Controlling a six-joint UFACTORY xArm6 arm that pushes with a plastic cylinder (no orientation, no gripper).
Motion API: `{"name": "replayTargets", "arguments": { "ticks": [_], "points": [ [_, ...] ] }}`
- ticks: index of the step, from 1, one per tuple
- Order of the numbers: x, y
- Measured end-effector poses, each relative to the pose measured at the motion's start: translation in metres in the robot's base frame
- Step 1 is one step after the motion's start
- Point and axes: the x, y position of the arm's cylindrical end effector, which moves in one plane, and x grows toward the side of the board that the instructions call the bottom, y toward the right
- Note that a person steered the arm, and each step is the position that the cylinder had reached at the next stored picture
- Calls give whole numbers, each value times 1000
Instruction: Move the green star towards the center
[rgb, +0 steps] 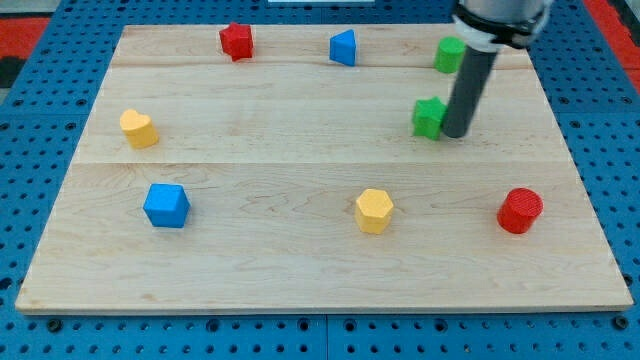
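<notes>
The green star (429, 117) (light, rigid, probably sliding easily) is being touched on its right face by my tip (455, 133), upper right of the board (300, 270); no pincer is fitted.

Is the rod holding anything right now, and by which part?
Nothing is held; there is no gripper. My tip stands against the right side of one green block, likely the star, with another green block above.

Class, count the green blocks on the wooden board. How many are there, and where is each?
2: one green block right of centre, touching my tip; another green block near the view's top right, partly hidden by the rod.
</notes>
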Motion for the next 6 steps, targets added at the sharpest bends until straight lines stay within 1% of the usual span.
{"name": "replayTargets", "arguments": {
  "ticks": [1, 3, 4, 6],
  "points": [
    [-13, -44],
    [-26, -14],
    [-51, -18],
    [-51, -98]
  ]
}}
